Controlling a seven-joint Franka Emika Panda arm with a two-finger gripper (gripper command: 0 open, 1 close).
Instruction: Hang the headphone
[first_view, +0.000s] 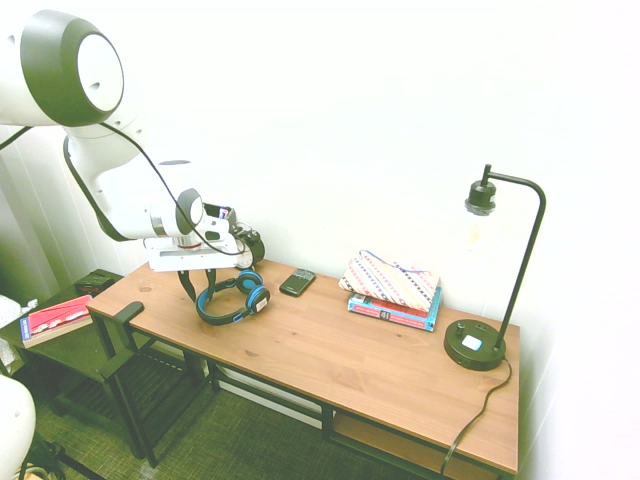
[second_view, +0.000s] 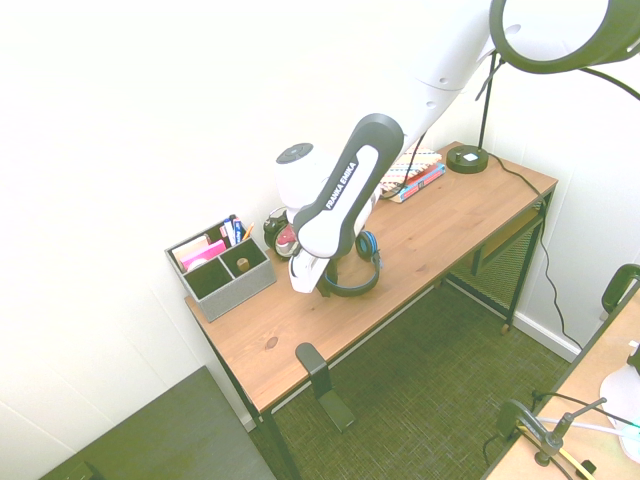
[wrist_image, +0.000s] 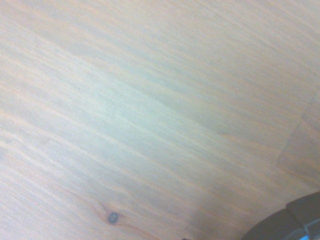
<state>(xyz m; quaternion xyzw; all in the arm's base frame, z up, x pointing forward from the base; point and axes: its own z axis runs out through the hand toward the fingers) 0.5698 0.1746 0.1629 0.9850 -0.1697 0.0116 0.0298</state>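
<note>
end effector low over the headphone at the table's organiser end

the end effector hangs low over the wooden table, pointing down. its fingers reach to the headphone, and stand apart, but i cannot tell whether they have hold of anything. in the wrist view only bare wood grain shows, with a dark curved edge at one corner that i cannot identify for sure.

the headphone sits on the table at the end effector's foot, its headband curving toward the table's front edge and its ear cups on the side away from the end effector, toward the table's middle. its long axis runs roughly along the table's length. whether it touches the fingers i cannot tell.

just behind, by the wall, stands a black twin-bell alarm clock, close enough to be brushed in a lift. beyond it, at the table's end, is a grey desk organiser. a black hook bracket juts from the table's front corner near the end effector; that seems the likely hanging place, a short carry away with nothing between.

well apart along the table lie a dark phone, a striped pouch on books, and a black desk lamp.
</note>
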